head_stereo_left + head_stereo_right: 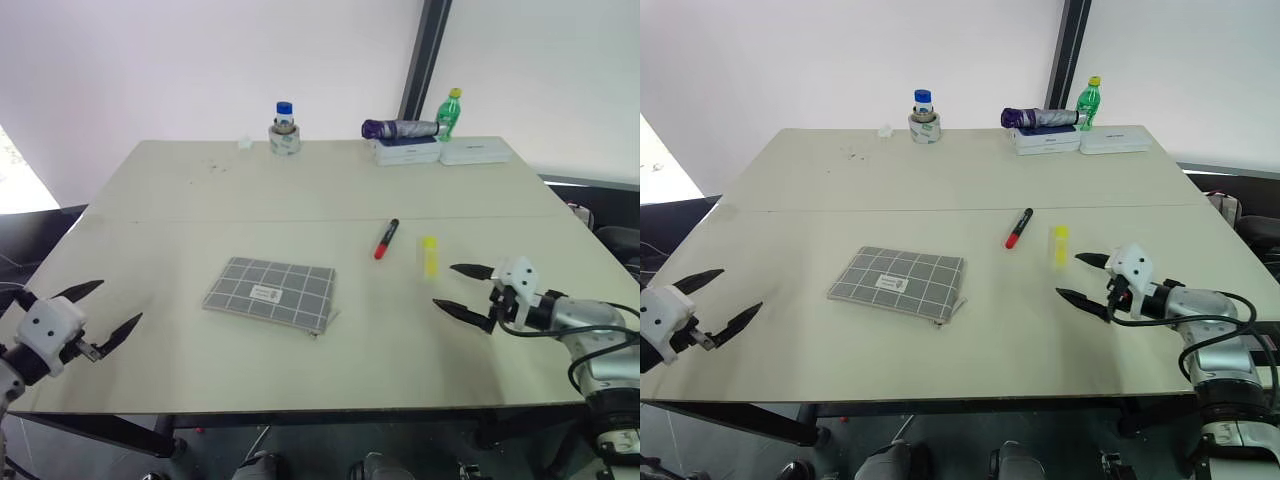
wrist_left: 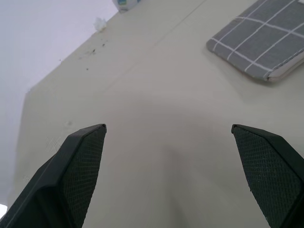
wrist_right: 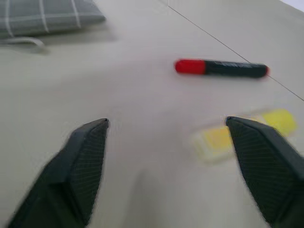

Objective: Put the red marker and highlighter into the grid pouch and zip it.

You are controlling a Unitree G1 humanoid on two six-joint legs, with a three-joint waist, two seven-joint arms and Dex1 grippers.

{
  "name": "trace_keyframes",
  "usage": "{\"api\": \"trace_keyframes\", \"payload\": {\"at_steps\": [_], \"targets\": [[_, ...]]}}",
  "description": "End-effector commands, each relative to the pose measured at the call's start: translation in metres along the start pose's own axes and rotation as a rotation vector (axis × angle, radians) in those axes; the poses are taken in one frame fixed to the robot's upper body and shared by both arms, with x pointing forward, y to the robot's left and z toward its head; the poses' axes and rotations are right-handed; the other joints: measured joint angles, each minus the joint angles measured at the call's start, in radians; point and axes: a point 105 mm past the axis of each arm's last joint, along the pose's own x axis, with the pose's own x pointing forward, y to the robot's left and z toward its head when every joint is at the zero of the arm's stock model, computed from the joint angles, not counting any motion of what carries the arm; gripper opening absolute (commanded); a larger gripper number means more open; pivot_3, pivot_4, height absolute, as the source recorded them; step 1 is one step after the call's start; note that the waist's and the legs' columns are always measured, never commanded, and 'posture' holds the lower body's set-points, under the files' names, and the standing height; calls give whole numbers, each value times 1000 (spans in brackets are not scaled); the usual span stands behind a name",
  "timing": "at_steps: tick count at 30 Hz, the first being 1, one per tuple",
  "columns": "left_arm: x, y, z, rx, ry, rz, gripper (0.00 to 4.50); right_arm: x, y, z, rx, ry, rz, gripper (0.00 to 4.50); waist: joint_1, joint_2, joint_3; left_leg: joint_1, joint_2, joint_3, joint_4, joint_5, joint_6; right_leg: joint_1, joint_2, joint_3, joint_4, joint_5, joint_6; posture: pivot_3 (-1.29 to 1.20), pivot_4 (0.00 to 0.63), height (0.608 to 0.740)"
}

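The grid pouch point(image 1: 270, 292) lies flat near the middle of my table point(image 1: 200, 190), zipper edge toward me. At about 8 o'clock from it my left gripper point(image 1: 98, 311) hovers over the near left corner, fingers spread wide and empty. At 3 o'clock from the pouch my right gripper point(image 1: 461, 289) hangs with its fingers apart, holding nothing, tips just short of the highlighter point(image 1: 429, 256). The red marker point(image 1: 386, 238) lies just beside the highlighter, at 10 o'clock from it, apart from both.
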Motion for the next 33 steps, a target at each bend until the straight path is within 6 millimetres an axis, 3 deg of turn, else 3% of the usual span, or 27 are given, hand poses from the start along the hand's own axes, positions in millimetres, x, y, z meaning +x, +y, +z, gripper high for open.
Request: {"api": "trace_keyframes", "payload": {"at_steps": [1, 3, 5, 11, 16, 23, 33], "targets": [[1, 11, -1, 153, 25, -9, 4500, 29, 19, 23, -24, -81, 39, 2036, -1, 0, 0, 0, 0, 0, 0, 0, 0, 0, 0, 0, 0, 0, 0, 0, 150, 738], [4, 12, -2, 223, 28, -30, 4500, 45, 34, 27, -31, -113, 52, 776, -2, 0, 0, 0, 0, 1, -1, -1, -1, -2, -1, 0, 0, 0, 0, 0, 150, 738], [10, 15, -3, 286, 25, -38, 4500, 63, 43, 26, -44, -111, 36, 46, 0, 0, 0, -1, 0, 2, -1, -1, -1, -3, -2, 0, 0, 0, 0, 0, 150, 738], [31, 9, -7, 492, 26, -151, 4500, 111, 55, 30, -148, -99, 8, 46, 0, 0, 0, -10, 0, 6, 1, 1, 2, -11, -2, -1, 2, 4, 2, 0, 150, 738], [51, -1, -4, 569, -11, -214, 4500, 137, 45, 26, -183, -32, -65, 46, 1, 0, 0, -13, 0, 11, 3, 2, 1, -13, 1, -3, 3, 5, 4, 0, 150, 738], [73, -13, 4, 591, -80, -252, 4500, 150, 60, 24, -210, -28, -31, 46, 1, -1, 0, -13, 1, 12, 3, 5, -2, -13, 3, -2, 4, 5, 6, 0, 150, 738], [100, -58, 14, 629, -197, -402, 4500, 169, 65, 31, -225, -34, -53, 46, 4, -1, 0, -12, 1, 12, 5, 6, -4, -13, 4, -2, 6, 6, 7, 0, 150, 738]]}}
